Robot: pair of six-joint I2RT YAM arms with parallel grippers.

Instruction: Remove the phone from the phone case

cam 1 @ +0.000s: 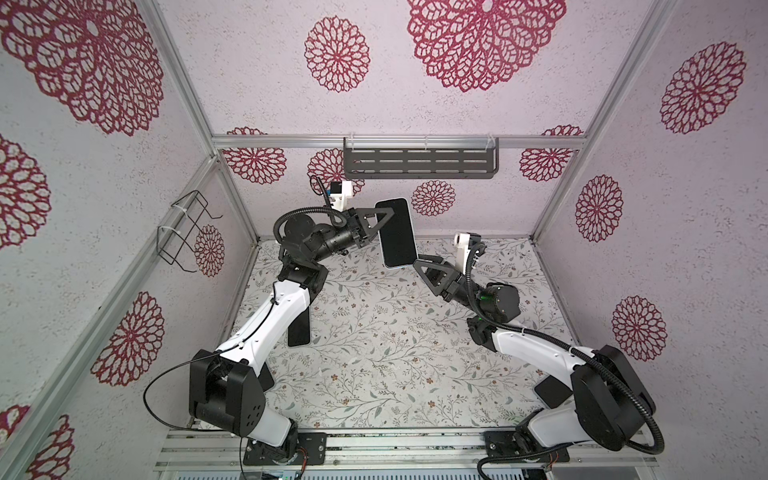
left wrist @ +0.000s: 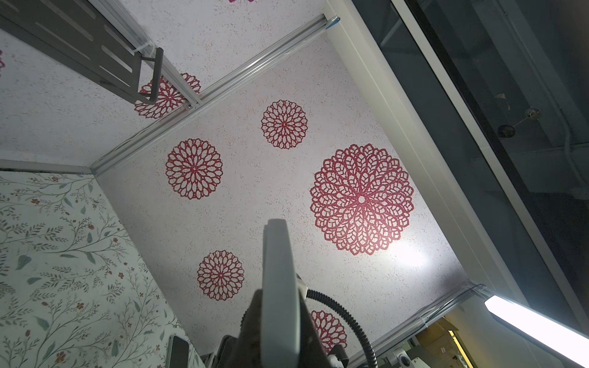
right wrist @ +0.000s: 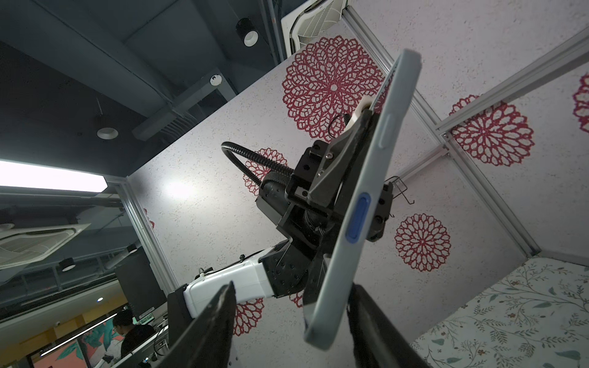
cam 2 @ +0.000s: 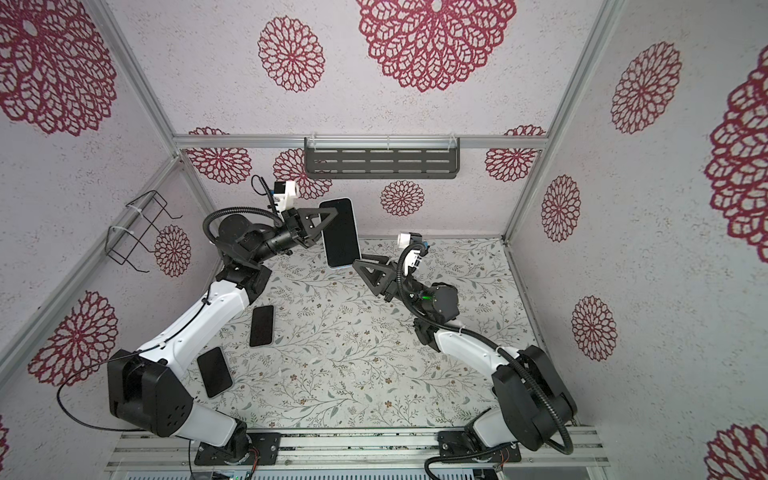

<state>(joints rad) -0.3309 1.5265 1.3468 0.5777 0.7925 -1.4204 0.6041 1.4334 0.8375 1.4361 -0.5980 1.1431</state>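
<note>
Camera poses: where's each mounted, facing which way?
Top views: overhead stereo pair, looking down at table; both arms, left end effector holding phone.
Left wrist: on left arm, facing up the side wall; phone edge-on, own finger beside it.
Right wrist: on right arm, facing up; own fingers straddle phone's corner, left arm behind.
Shared: all show the phone.

Grey shelf [cam 1: 419,175]; dark slab [cam 2: 262,326], perhaps phone

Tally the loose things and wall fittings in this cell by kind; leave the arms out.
Phone in a pale case, held up in the air: 1
Dark phone-like slabs, lying flat: 3
Grey slotted shelf: 1
Wire basket: 1
Total: 6
</note>
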